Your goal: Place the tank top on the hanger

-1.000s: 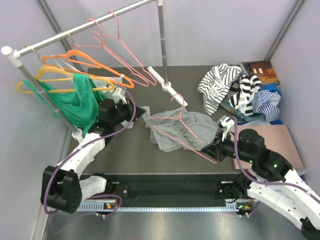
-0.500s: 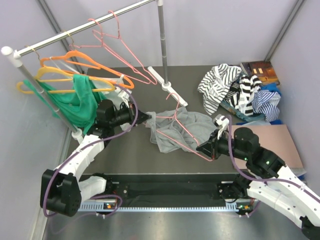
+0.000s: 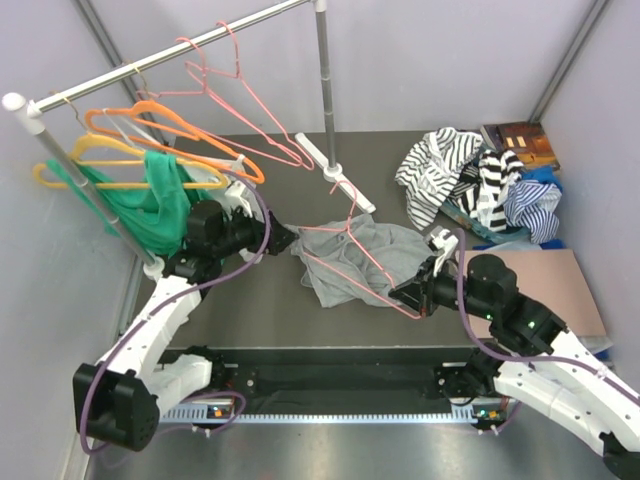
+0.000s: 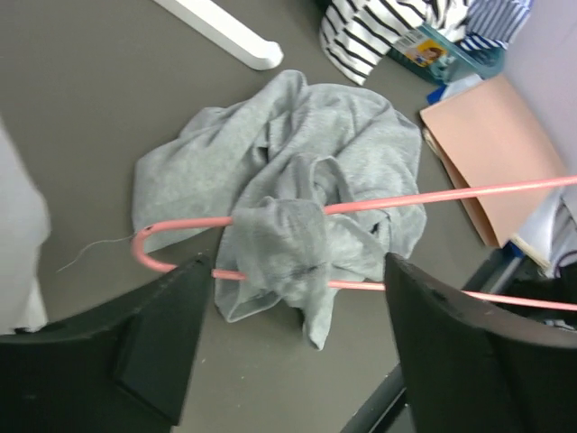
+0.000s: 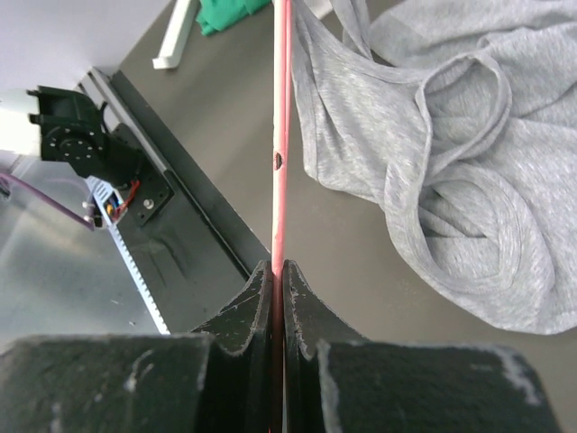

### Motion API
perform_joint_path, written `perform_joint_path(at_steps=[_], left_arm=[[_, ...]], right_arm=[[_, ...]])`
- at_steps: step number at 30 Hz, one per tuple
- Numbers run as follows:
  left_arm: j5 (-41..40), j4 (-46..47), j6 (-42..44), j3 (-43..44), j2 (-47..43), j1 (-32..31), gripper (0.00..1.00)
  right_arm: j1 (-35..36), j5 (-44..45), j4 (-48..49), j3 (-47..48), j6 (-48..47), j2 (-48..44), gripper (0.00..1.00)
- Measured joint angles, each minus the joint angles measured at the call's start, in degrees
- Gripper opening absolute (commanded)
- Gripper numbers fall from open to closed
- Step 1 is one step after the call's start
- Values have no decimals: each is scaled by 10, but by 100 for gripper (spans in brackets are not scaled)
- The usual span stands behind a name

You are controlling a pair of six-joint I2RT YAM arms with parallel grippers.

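- Now my right gripper [image 5: 278, 271] is clamped tight on the hanger [image 5: 280, 135], whose long wire runs away toward my left arm.
- My left gripper [image 4: 297, 263] gapes wide and holds nothing. The tank top [image 4: 306, 144] lies dead ahead, one fold draped over the hanger's end.

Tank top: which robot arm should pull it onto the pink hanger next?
Probably the left. The right gripper is shut on the hanger, holding it. The left gripper is open by the tank top, whose fabric drapes over the hanger's end.

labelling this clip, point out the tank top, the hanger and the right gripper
the tank top [image 4: 352, 135], left wrist view, crumpled middle
the hanger [image 4: 469, 191], left wrist view, upper wire
right gripper [image 5: 278, 271], right wrist view, between closed fingertips
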Motion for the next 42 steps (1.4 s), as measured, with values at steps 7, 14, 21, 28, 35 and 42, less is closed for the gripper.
perform_joint_path(at_steps=[7, 14, 21, 28, 35, 42], left_arm=[[-54, -41, 10, 16, -30, 0, 89], [-55, -45, 15, 21, -65, -3, 80], [-67, -8, 24, 38, -55, -98, 83], [-135, 17, 38, 58, -8, -212, 86], [-182, 82, 29, 58, 6, -240, 86], [-214, 125, 22, 58, 43, -259, 84]], right_arm=[[0, -10, 16, -7, 1, -17, 0], [0, -13, 45, -27, 6, -14, 0], [0, -7, 82, -43, 7, 18, 0], [0, -4, 106, -60, 11, 28, 0], [2, -3, 113, -64, 16, 28, 0], [5, -4, 128, -76, 23, 30, 0]])
